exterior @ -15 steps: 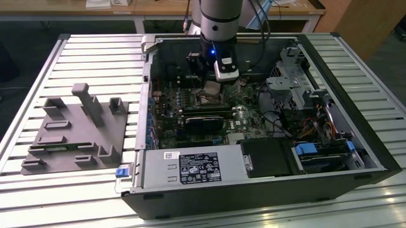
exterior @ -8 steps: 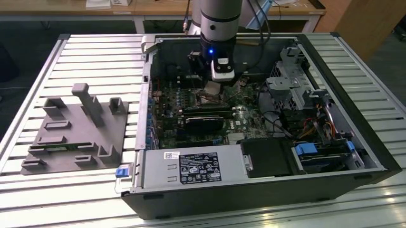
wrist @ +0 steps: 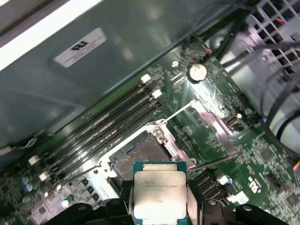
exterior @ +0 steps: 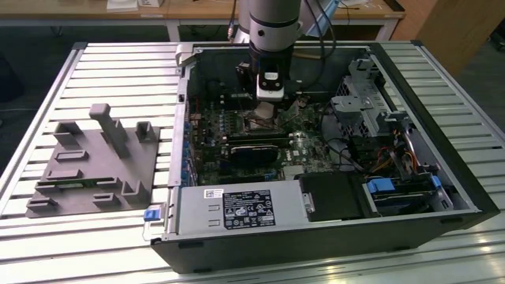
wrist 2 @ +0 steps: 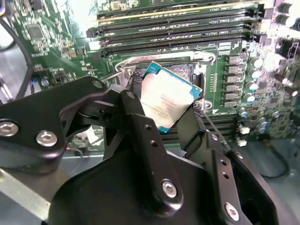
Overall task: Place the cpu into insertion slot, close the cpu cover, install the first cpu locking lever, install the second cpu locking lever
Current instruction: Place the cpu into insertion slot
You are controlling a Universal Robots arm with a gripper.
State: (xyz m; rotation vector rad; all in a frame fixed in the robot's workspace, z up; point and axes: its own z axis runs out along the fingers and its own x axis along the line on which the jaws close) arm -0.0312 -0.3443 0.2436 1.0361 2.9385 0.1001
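1. Holding the cpu [wrist: 159, 197] by opposite edges, I judge it light, stiff and thin, with delicate contacts: edges only.
2. My gripper [wrist 2: 161, 107] is clamped on it, just above the open socket [wrist: 140, 157], beside the memory slots [wrist: 103, 126].

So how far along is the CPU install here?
Nothing is seated yet. The hand grips the pale silvery square cpu above the dark, uncovered insertion slot on the green motherboard. Placing it, closing the raised silvery metal cover and both locking steps remain.
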